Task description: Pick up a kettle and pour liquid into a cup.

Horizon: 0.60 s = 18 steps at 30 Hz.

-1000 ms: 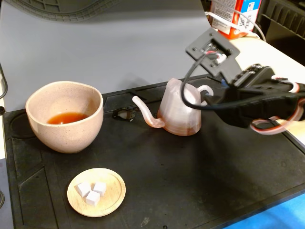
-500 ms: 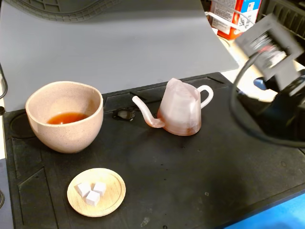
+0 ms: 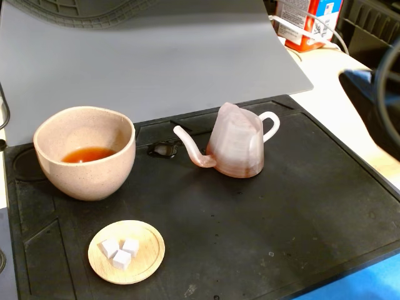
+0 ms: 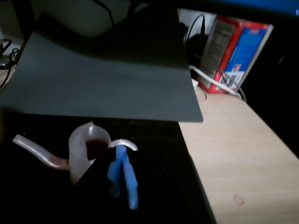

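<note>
fixed: kettle (image 3: 237,142) upright on tabletop (image 3: 300,206), spout toward cup (image 3: 85,152) holding liquid (image 3: 87,154) | wrist: my claw (image 4: 123,179) away from kettle handle, spread or pinching: can't tell

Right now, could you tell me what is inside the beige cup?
In the fixed view, the cup holds a shallow pool of orange-red liquid at its bottom. The near wall hides the front part of the pool, so its full extent cannot be seen.
</note>
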Available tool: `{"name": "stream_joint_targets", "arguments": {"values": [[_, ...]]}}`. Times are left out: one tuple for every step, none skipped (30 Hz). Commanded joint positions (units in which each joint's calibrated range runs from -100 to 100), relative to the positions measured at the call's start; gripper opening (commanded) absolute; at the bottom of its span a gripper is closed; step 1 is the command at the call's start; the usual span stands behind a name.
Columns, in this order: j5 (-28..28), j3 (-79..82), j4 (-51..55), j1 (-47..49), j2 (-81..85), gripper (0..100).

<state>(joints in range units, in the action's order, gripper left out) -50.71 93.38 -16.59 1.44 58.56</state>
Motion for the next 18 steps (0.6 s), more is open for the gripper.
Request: {"name": "stream_joint_targets", "arguments": {"values": [[-0.96, 5.08, -0.15, -0.03, 6.88, 1], [-1.38, 6.08, 0.63, -0.03, 8.76, 1], [-1.43, 6.17, 4.35, -0.03, 10.98, 1], [-1.43, 6.35, 8.07, -0.03, 12.94, 1], [-1.43, 6.44, 11.61, -0.03, 15.16, 1], [-1.43, 6.53, 16.11, -0.03, 17.55, 1], [-1.43, 6.53, 20.09, -0.03, 19.25, 1], [-1.43, 6.53, 24.67, -0.03, 21.13, 1], [-1.43, 6.53, 29.51, -0.03, 23.09, 1], [-1.43, 6.53, 35.39, -0.03, 25.23, 1], [-1.43, 6.53, 41.1, -0.03, 27.27, 1], [-1.43, 6.53, 47.33, -0.03, 29.41, 1], [-1.43, 6.53, 53.98, -0.03, 31.46, 1], [-1.43, 6.53, 60.56, -0.03, 33.42, 1], [-1.43, 6.53, 66.87, -0.03, 35.47, 1], [-1.43, 6.62, 71.8, -0.03, 37.09, 1], [-1.43, 6.53, 78.19, -0.03, 39.13, 1], [-1.43, 6.44, 82.52, -0.03, 40.33, 1]]}}
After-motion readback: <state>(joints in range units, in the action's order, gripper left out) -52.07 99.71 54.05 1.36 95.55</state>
